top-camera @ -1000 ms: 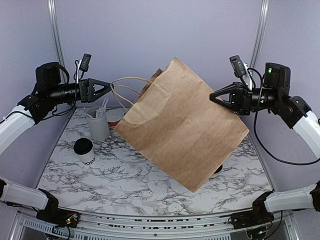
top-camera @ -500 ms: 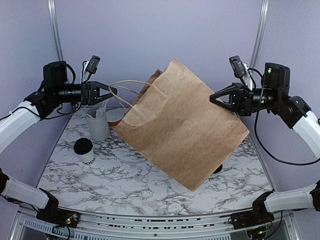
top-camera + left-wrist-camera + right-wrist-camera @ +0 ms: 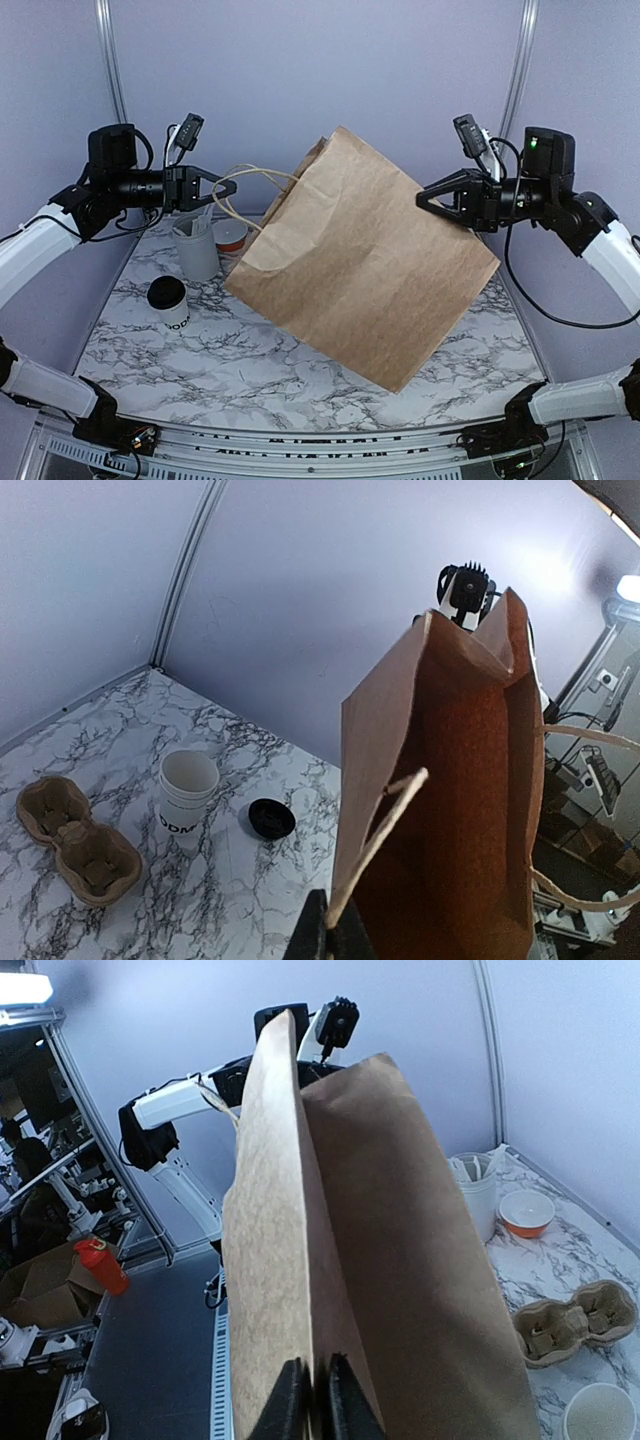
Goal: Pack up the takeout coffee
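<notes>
brown paper bag hangs tilted in my top view; takeout coffee stands on the table, left (lid on). left wrist: left gripper pinches the handle. right wrist: right gripper clamps a bag edge.

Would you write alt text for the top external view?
Two arms hold a brown paper bag tilted over a marble table: the left gripper pinches its handle, the right gripper its edge. A lidded coffee cup stands at left.
</notes>
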### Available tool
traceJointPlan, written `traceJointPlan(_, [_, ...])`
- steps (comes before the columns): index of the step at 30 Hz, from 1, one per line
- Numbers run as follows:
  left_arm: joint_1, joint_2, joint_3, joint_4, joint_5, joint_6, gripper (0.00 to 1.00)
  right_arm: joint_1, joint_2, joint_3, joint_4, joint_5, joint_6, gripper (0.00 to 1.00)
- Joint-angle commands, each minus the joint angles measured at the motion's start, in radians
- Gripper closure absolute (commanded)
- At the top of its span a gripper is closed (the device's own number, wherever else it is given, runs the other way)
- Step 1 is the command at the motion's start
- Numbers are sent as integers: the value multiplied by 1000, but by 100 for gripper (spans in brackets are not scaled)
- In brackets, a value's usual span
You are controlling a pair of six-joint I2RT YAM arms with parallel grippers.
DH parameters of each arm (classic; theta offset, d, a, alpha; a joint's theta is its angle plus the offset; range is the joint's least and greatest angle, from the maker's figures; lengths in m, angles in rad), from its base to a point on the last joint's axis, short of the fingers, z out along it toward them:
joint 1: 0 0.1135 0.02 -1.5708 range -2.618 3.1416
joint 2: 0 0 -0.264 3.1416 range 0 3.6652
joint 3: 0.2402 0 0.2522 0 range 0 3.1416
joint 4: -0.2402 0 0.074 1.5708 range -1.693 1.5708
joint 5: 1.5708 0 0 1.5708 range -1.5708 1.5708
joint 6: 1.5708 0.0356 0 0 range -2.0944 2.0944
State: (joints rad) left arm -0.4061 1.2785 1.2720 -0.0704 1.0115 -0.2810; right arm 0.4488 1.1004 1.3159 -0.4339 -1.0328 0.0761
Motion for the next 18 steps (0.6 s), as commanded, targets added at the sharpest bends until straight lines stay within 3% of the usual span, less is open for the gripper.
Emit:
traceJointPlan(1, [-4,-61,-26,27,-30,-40,100,11,15,-2,23,68,3,79])
traceJointPlan(5, [-3,-118,-38,17,-140,-126,100,11,35,-18,37,192,23,52])
traceJointPlan(8, [-3,-151,-41,-28,-221,-188,100,11,56,-36,63,278,59,40])
traceJointPlan(14, [-12,-219,-104,-44,-319,-346,100,13,101,-41,119,364,108,27])
traceJointPlan(18, [-74,-254,-102,-38,-420,-380,100,12,120,-26,135,406,115,24])
